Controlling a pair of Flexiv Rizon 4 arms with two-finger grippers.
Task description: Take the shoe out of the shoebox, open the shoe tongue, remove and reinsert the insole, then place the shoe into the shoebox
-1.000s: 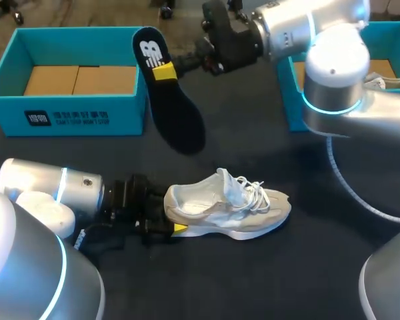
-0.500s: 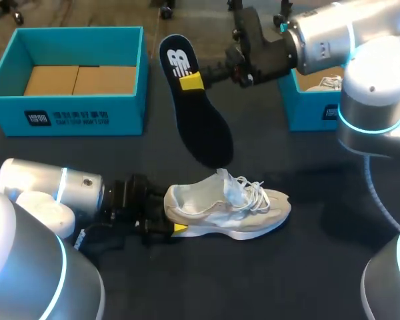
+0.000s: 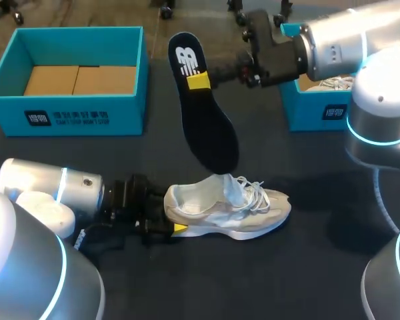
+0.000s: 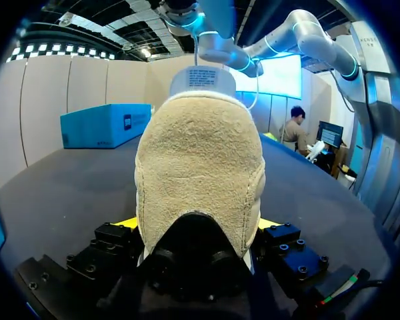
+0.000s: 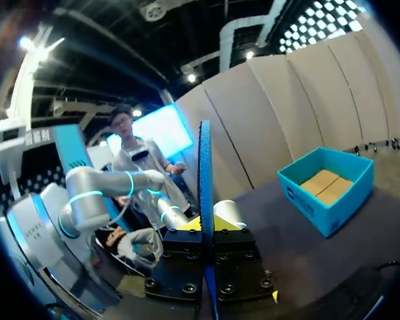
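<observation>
With left gripper pinching the shoe by its heel and right gripper pinching the insole, aim the low tip into the shoe and slide slowly.

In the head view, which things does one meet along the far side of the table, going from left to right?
open teal shoebox → black insole → second teal shoebox
</observation>
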